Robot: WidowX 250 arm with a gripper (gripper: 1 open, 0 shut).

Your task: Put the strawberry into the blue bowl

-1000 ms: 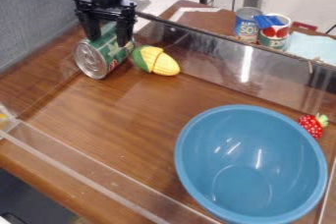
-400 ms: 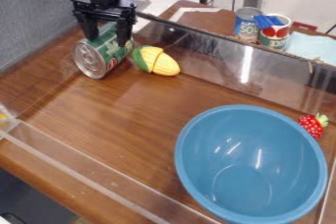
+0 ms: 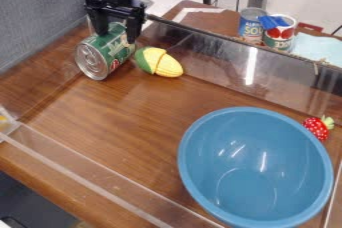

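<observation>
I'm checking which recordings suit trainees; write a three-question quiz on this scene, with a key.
1. What color is the large bowl?
2. True or false: the strawberry is inside that bowl.
3. Which lies nearer the strawberry: (a) the bowl, (b) the yellow toy corn?

Key: 1. blue; 2. false, it lies outside, beyond the rim; 3. a.
</observation>
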